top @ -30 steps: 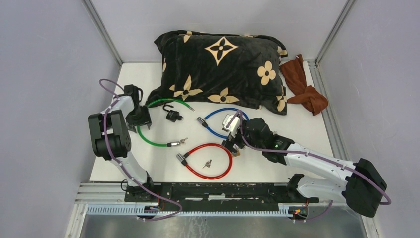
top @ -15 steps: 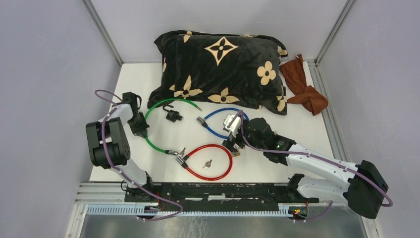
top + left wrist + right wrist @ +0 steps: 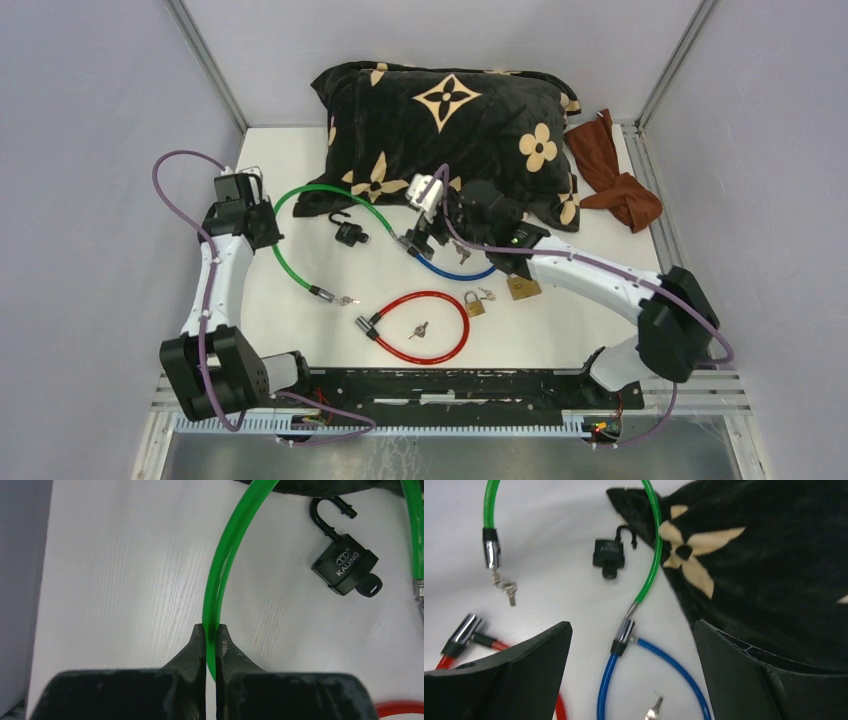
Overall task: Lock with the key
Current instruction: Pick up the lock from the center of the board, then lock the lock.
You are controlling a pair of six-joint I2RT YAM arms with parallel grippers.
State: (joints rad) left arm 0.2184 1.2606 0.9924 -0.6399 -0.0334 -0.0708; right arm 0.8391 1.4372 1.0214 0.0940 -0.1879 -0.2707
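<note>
White tabletop [image 3: 290,150] is spread before the black pillow [image 3: 450,110]. Left of the pillow, the green cable [image 3: 220,580] is pinched in the left gripper [image 3: 210,630] jaws. Its bare tip [image 3: 634,606], lying at the blue cable's lock head, is framed by the right gripper [image 3: 632,625], whose jaws are spread wide and empty.

There are three lock cables: a green cable [image 3: 217,580], a blue cable [image 3: 604,685] and a red cable [image 3: 425,292]. There are three padlocks: a black padlock [image 3: 349,234], a small brass padlock [image 3: 474,303] and a larger brass padlock [image 3: 522,288]. There is one pillow [image 3: 450,120] and one brown cloth [image 3: 610,170]. Keys [image 3: 418,328] lie in four spots, but their exact number is unclear.
</note>
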